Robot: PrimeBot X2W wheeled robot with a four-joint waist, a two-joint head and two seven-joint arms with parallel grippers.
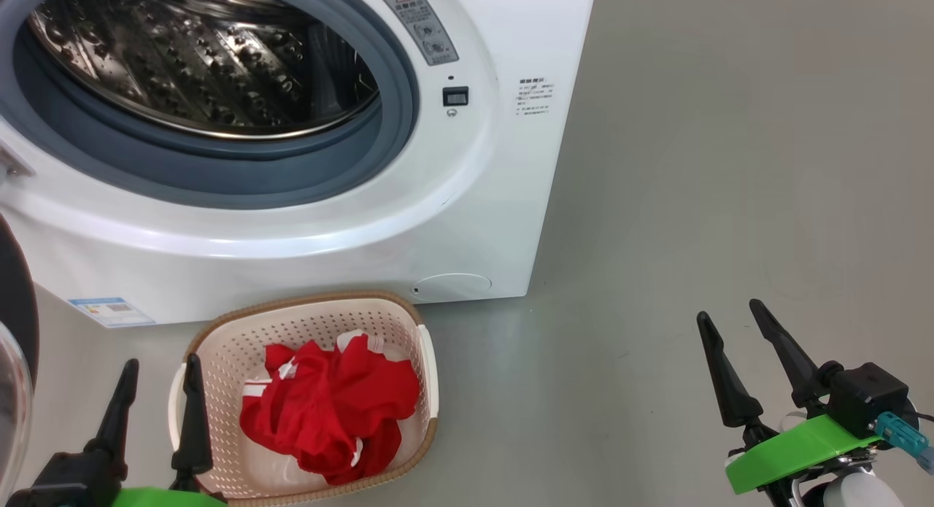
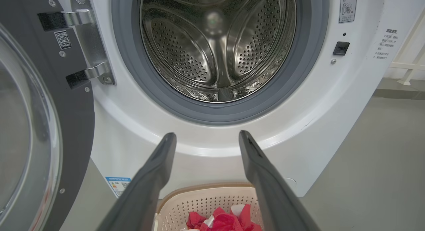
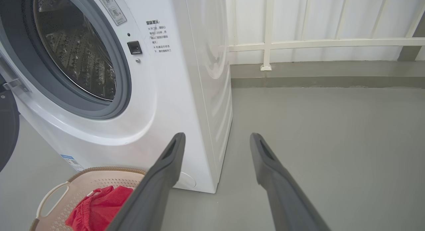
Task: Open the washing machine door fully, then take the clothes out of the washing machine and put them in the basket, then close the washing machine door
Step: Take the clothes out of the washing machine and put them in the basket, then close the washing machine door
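- Left gripper [image 1: 162, 361], spread and empty, hangs beside the washing machine door [image 2: 73, 131]; I could clip its glass [image 2: 23, 131].
- Clothes [image 1: 328, 405] lie in the basket [image 1: 241, 346] on the floor [image 1: 657, 200] before the washing machine [image 1: 496, 200].
- Right gripper [image 1: 730, 310], spread and empty too; my weak push could miss the latch [image 1: 455, 96].

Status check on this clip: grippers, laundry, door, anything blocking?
Left gripper and right gripper open, empty. Clothes in basket; washing machine drum bare. Door open, not yet closed. Basket close before machine, possibly near door's swing.
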